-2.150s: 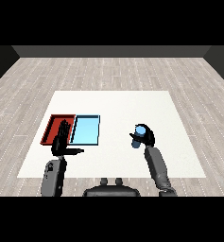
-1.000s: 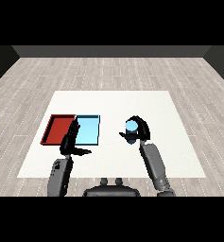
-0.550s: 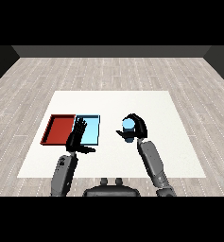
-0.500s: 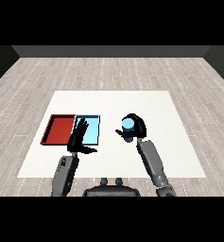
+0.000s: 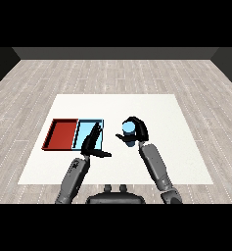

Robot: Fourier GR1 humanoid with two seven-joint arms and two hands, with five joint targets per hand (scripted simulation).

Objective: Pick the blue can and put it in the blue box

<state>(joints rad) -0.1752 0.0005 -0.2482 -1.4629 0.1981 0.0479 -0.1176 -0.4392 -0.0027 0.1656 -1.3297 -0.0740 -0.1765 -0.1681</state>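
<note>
Can (image 5: 129, 130): rigid, likely light, smooth-sided; right hand (image 5: 138, 130) curls round its wall; left hand (image 5: 93, 143) released, fingers straight, over blue tray (image 5: 86, 130).

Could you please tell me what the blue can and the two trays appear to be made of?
The blue can, held in the right hand, looks like smooth painted metal or plastic: an even blue with a paler top, no label visible. The red tray and light blue tray look like matte plastic: flat uniform colour and thin raised rims, though the look leaves this open.
</note>
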